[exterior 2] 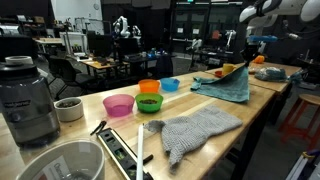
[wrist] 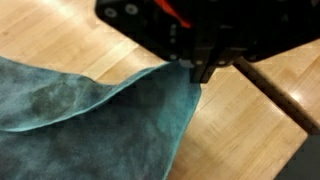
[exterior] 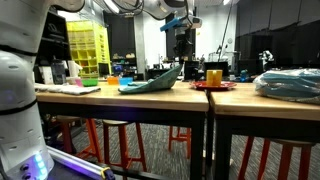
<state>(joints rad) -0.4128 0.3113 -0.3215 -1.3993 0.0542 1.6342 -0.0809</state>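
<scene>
- In an exterior view: shows the gripper (exterior: 181,58) reaching down from above, jaws pinched tight on one corner of the teal cloth (exterior: 150,83). Lifts that corner only, so the rest sags and lies on the desk (exterior: 100,95). Leaves the yellow cup (exterior: 213,75) on its red plate (exterior: 213,86) just beside, not touched.
- In an exterior view: shows the same pinch from another side, with the gripper (exterior 2: 246,58) up high and most of the teal cloth (exterior 2: 225,85) spread at the far end of the desk (exterior 2: 250,115). Sits well apart from the grey cloth (exterior 2: 195,130) and the pink bowl (exterior 2: 118,104).
- In the wrist view: looks down past the gripper (wrist: 203,72), jaws clenched on the thin edge of the teal cloth (wrist: 90,125). Grabs the edge, most likely because flat cloth gives nothing else to hold. Shows bare wood of the desk (wrist: 60,35) around.
</scene>
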